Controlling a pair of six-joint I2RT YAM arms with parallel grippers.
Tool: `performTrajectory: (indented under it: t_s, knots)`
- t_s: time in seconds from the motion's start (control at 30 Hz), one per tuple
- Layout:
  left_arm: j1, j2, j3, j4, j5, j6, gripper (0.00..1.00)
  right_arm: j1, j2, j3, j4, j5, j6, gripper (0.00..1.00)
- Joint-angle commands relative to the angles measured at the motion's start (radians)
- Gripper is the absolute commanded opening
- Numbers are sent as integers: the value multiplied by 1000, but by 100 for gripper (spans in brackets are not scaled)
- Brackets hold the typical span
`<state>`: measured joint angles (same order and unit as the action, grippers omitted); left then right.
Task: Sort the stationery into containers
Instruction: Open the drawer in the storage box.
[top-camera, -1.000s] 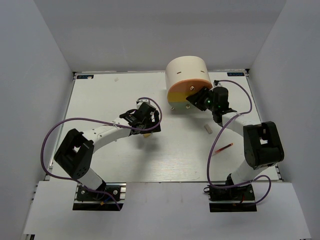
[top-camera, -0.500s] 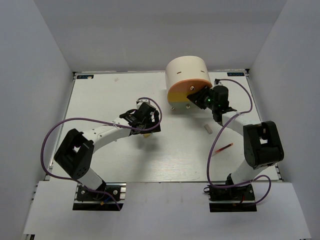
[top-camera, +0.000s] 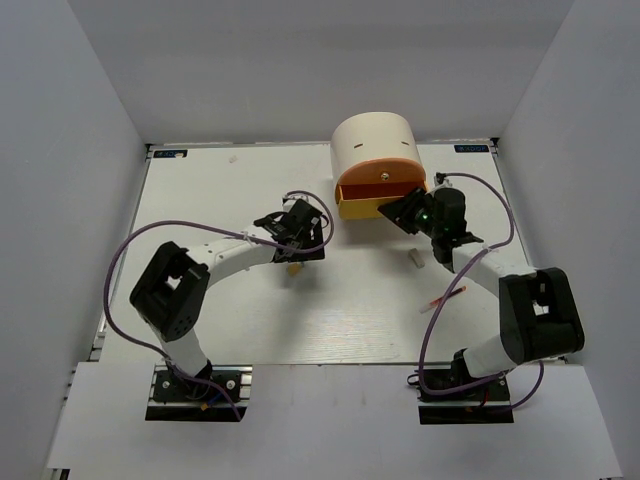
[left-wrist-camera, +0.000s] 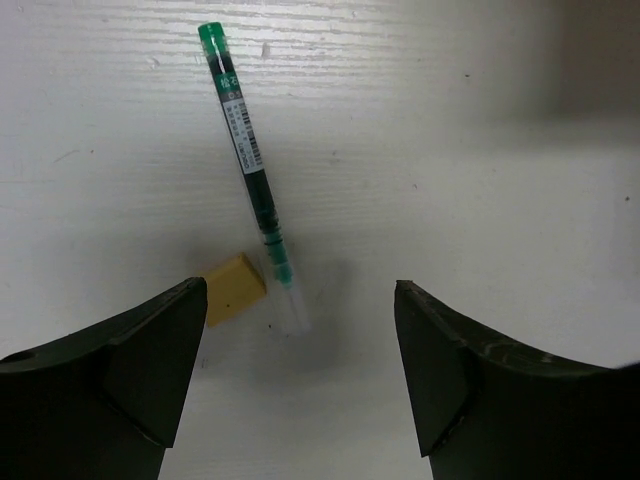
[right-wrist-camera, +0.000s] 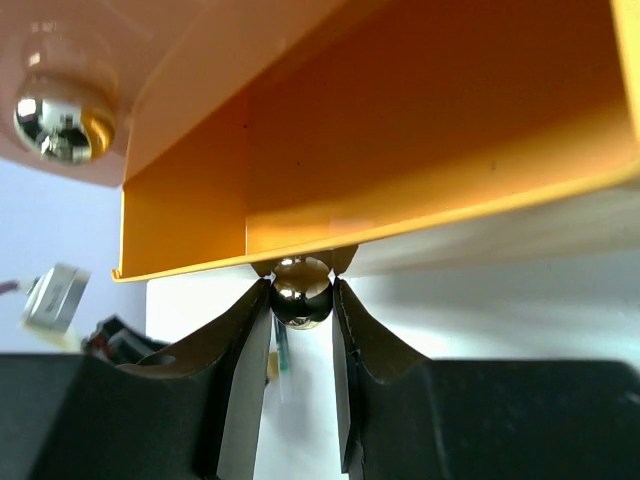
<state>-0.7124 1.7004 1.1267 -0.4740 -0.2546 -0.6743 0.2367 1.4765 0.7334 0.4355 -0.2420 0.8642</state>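
A green-capped pen (left-wrist-camera: 250, 165) lies on the white table with a tan eraser (left-wrist-camera: 232, 288) touching its clear tip. My left gripper (left-wrist-camera: 298, 300) hovers open just above them, fingers (left-wrist-camera: 150, 350) apart on either side of the tip, holding nothing. From the top view it (top-camera: 300, 238) sits beside the eraser (top-camera: 293, 267). My right gripper (right-wrist-camera: 302, 296) is shut on the shiny knob (right-wrist-camera: 302, 290) of the yellow drawer (right-wrist-camera: 400, 130), which stands pulled out (top-camera: 375, 203) from the cream drum unit (top-camera: 375, 145). Above it is the orange drawer (top-camera: 385, 172), closed.
A thin red pen (top-camera: 447, 297) and a small pale eraser (top-camera: 417, 259) lie on the table right of centre, near my right forearm. The orange drawer's own knob (right-wrist-camera: 55, 115) shows at the upper left of the right wrist view. Grey walls enclose the table.
The yellow drawer has slid out of the drum as my right gripper closed on its knob and pulled back. My left gripper has shifted slightly right, staying open over the pen.
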Motion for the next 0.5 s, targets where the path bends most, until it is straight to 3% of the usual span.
performTrajectory:
  t_s: [0.0,0.2,0.47]
  knots:
    - [4,36,70,-29,-58,22,84,-2,-50,-29,-21,-10,12,18]
    - [25,70,79,-43,-118,22,75,-4,-88,-58,-38,-19,16,18]
    - [57,102,79,-5,-109,2,74,-5,-122,-85,-67,-20,25,14]
